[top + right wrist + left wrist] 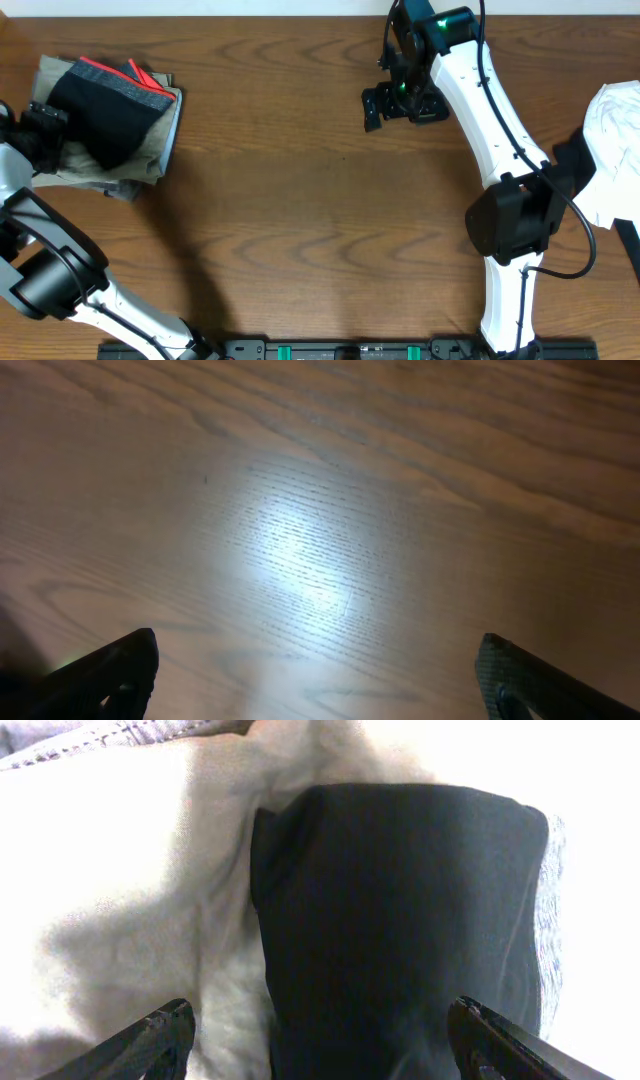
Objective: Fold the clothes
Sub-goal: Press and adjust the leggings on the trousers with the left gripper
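Note:
The black leggings [110,115] lie folded in a compact bundle, red-and-grey waistband on top, on folded khaki trousers [150,160] at the far left of the table. My left gripper [40,130] is at the bundle's left edge. In the left wrist view its jaws [320,1040] are open wide and empty, with the black fabric [400,920] lying between and beyond them over the pale trousers [120,900]. My right gripper [400,100] is open and empty over bare wood at the back centre; its wrist view shows only the tabletop between its fingers [320,680].
A white garment [615,140] lies crumpled at the right edge, partly behind the right arm. The wooden table [320,220] spreads between the two arms. The arm bases stand along the front edge.

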